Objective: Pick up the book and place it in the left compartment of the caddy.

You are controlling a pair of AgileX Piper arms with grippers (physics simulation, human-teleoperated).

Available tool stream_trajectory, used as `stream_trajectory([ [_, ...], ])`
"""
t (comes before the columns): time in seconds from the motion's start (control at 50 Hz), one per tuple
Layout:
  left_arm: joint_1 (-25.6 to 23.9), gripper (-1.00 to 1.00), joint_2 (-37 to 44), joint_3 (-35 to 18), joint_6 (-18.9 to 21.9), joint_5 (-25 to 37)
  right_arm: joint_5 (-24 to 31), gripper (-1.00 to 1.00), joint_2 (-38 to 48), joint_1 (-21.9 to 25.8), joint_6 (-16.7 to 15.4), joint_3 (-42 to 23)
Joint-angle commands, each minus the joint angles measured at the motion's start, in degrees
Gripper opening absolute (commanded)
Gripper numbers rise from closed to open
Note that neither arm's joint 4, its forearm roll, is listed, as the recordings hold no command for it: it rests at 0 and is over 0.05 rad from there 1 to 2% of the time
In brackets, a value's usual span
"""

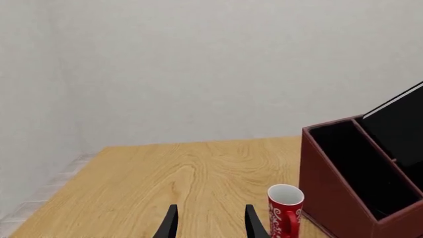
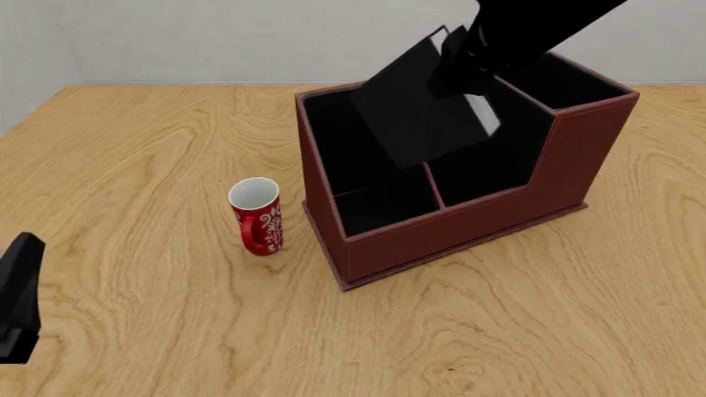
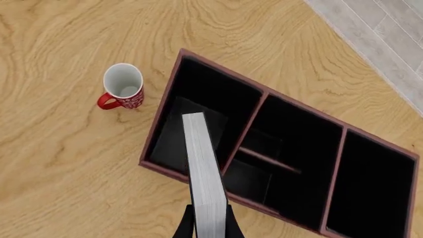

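- My right gripper is clamped on the thick black hardcover book with a white page edge, one finger on each cover, the page edge facing my wrist camera.
- In the front view the book hangs tilted in the air above the large dark red-brown box caddy with a black interior, clear of the table, its lower corner dipping below the caddy's rim line.
- From my right wrist, the book's far end lies over the long black-lined left compartment, close to the divider that separates it from the middle sections; I cannot tell whether the book touches the compartment's floor or walls.
- My left gripper sits low over the light wooden table, its two black fingers apart with nothing between them.
- In the front view only a dark part of my left arm shows at the left edge, well apart from the caddy.
- The red-and-white patterned mug stands upright on the table just beside the caddy's left wall, not touching it, its white inside open upward.
- The caddy stands at an angle on the table, its raised end section farthest from the mug.
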Motion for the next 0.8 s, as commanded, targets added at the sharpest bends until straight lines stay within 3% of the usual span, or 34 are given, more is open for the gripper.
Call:
stream_trajectory([
  [0.02,1.7,1.0,1.9,0.9,-2.4,-1.2,1.3,-1.0,0.5,0.5,-2.0,-1.6],
  [0.8,2.4,1.0,8.2,2.0,-2.2,-8.5,1.1,-1.0,7.0,1.6,2.4,-5.7],
])
